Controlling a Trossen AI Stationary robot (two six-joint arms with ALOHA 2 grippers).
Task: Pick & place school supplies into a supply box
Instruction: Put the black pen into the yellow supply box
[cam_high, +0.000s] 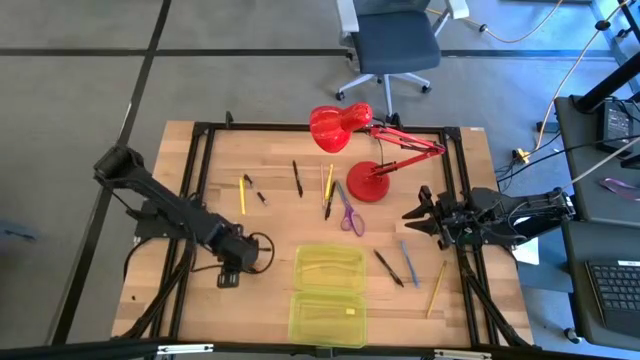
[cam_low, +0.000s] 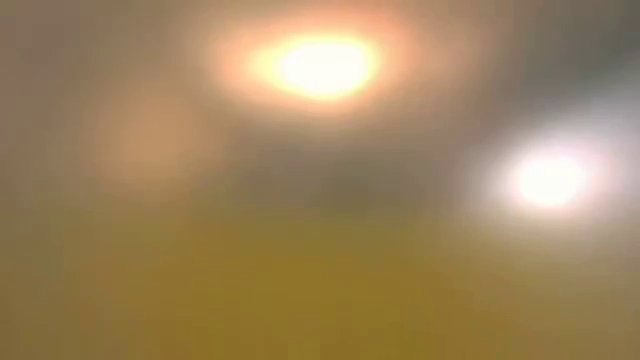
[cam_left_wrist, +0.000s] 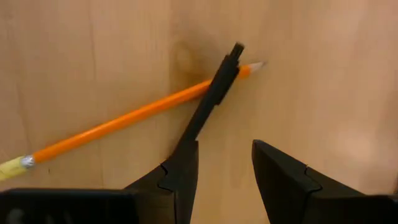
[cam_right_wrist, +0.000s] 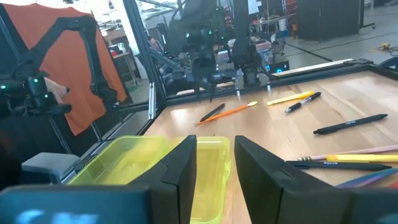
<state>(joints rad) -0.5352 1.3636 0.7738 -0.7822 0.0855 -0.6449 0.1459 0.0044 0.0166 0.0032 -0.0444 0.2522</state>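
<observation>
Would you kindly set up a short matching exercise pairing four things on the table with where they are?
Things:
1. red desk lamp
2. supply box
3. left gripper
4. purple-handled scissors

Places:
A. near edge, middle of table
B. far side of table
C. just in front of the lamp's base
D. left of the box

Pairs: 1-B, 2-A, 3-D, 4-C

Even, soft overhead light on the wooden table, shadows faint. The low view is wholly blurred: two glaring bright blobs over a yellow haze. Wrist views look sharp.
</observation>
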